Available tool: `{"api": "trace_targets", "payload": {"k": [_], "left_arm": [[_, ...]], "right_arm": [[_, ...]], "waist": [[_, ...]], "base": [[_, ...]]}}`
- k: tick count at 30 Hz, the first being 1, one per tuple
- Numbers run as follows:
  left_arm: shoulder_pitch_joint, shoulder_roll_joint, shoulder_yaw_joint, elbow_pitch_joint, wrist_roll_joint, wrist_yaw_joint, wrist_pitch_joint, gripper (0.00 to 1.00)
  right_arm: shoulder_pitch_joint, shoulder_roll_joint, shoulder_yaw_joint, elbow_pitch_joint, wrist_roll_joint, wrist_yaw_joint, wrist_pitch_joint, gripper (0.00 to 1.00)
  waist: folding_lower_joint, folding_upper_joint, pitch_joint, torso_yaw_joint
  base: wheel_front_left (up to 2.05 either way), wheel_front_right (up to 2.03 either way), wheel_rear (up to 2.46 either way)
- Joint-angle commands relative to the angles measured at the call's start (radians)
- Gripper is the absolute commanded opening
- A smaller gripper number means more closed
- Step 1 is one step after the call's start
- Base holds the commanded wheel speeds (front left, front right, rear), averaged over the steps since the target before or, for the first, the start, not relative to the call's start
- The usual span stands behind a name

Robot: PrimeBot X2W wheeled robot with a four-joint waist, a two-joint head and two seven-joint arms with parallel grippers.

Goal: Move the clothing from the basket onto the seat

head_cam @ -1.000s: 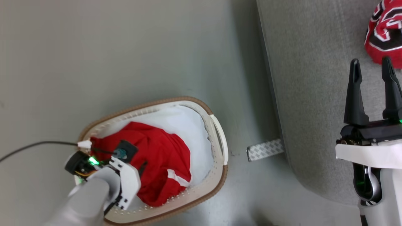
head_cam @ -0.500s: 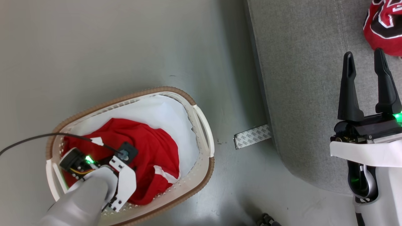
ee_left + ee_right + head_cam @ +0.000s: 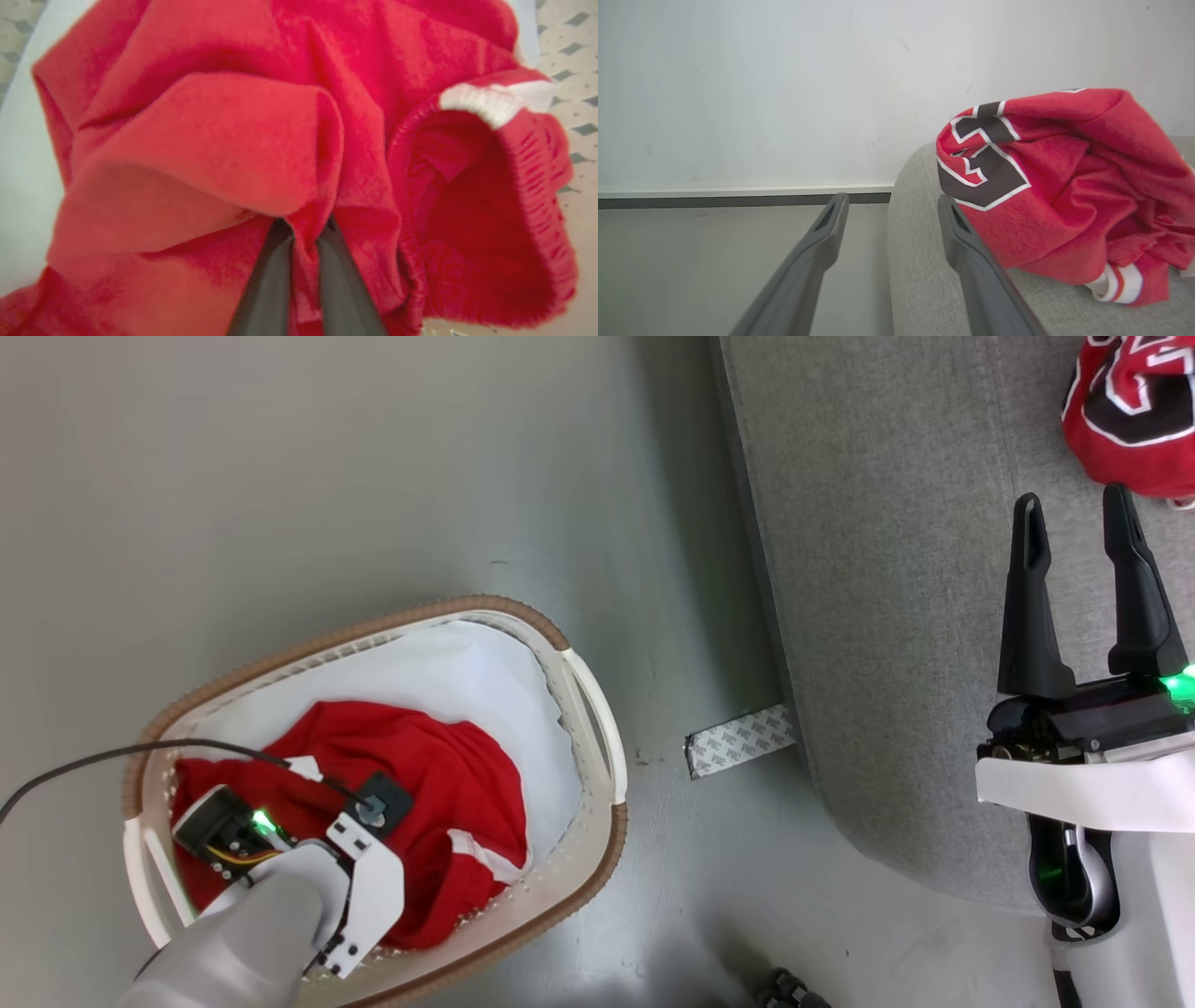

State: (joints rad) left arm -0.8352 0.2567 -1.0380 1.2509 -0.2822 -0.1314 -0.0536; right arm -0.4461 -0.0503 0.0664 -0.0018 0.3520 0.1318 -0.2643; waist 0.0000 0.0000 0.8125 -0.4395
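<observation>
Left gripper (image 3: 304, 227), spread a second ago, now pinches a thin fold of the striped red garment (image 3: 439, 784) lying in the basket (image 3: 597, 747), right gripper (image 3: 1074, 509) gaping idle over the seat (image 3: 887, 616); shallow pinch may slip on lifting, dropping cloth short.

open: floor (image 3: 691, 644) between basket (image 3: 596, 719) and seat (image 3: 887, 569) | barrier: basket walls

Bare indoor room, closer to a test space than a home. Smooth grey floor (image 3: 373, 476), plain white wall (image 3: 784, 70) with skirting (image 3: 738, 191). A tape strip (image 3: 740, 740) lies between an upholstered seat (image 3: 887, 569) and a laundry basket (image 3: 597, 859).
</observation>
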Motion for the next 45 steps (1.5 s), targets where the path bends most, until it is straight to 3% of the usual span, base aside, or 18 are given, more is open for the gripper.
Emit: {"api": "trace_targets", "payload": {"k": [1,12,29,45], "left_arm": [[0.002,-0.001,-0.001,0.003,-0.017,0.002,-0.010,0.00],[0.001,-0.036,-0.028,-0.013,-0.086,0.002,-0.111,0.00],[0.095,-0.162,-0.060,-0.167,-0.251,0.002,-0.212,0.00],[0.205,-0.133,0.147,-0.501,-0.233,0.019,-0.211,0.00]], "right_arm": [[-0.003,0.000,-0.002,0.002,-0.003,-0.002,0.000,1.00],[-0.002,0.000,-0.020,0.017,-0.035,-0.002,0.000,1.00],[0.086,-0.001,-0.073,0.092,-0.163,-0.002,0.000,1.00],[0.174,-0.001,-0.082,0.163,-0.215,-0.002,0.000,1.00]], "waist": [[0.0000,0.0000,-0.004,0.002],[0.0000,0.0000,-0.089,0.036],[0.0000,0.0000,-0.462,0.182],[0.0000,0.0000,-0.694,0.279]], "base": [[0.00,0.00,0.00],[0.00,0.00,0.00],[0.00,0.00,0.00],[0.00,0.00,0.00]]}}
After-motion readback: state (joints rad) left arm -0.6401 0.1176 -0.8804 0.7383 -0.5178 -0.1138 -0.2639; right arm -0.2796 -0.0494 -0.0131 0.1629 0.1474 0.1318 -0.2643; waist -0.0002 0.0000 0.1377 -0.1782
